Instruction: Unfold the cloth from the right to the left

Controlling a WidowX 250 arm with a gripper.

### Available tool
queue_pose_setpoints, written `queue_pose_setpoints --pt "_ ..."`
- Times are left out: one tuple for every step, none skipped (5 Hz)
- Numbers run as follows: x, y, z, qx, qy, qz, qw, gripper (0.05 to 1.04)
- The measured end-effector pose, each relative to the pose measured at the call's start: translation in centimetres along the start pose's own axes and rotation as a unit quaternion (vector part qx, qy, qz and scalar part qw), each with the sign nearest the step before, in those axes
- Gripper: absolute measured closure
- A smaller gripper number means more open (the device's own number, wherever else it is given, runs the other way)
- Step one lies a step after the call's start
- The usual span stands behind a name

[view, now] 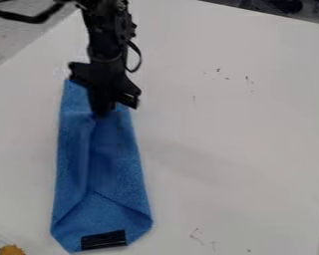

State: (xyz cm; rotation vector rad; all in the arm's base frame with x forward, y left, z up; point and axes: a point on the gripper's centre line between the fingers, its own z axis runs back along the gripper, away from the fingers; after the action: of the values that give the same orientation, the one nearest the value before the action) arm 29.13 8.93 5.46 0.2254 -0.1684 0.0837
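Note:
The black gripper [103,110] hangs over the upper part of the blue cloth [105,164], covering a bit of it. The cloth lies as a long narrow strip in the left half of the view, from just below the arm to near the bottom edge. A ridge runs down its middle, and fold lines meet in a peak above its lower end. At that end is a black strip [103,240]. Whether the gripper holds any fabric is hidden.
The white tabletop [242,139] has a few small dark marks. An orange-yellow object [12,250] pokes in at the bottom left corner. Dark items stand beyond the table's far edge at the top right.

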Motion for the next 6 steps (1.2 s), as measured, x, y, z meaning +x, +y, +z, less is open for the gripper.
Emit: queue_pose_setpoints --pt "-2.3 3.1 -0.1 0.010 -0.006 0.048 0.9988 1.017" --pt "-4.6 5.9 -1.4 -0.001 -0.011 0.096 0.9953 1.017" --pt "-6.2 8.1 -2.1 -0.009 -0.018 0.124 0.9920 1.017" --pt "-7.9 10.0 -3.1 -0.011 -0.023 0.142 0.9895 1.017" --pt "-8.6 11.2 -4.2 -0.009 -0.032 0.147 0.9887 0.989" --pt "-9.2 12.5 -4.7 -0.011 -0.031 0.144 0.9891 0.823"
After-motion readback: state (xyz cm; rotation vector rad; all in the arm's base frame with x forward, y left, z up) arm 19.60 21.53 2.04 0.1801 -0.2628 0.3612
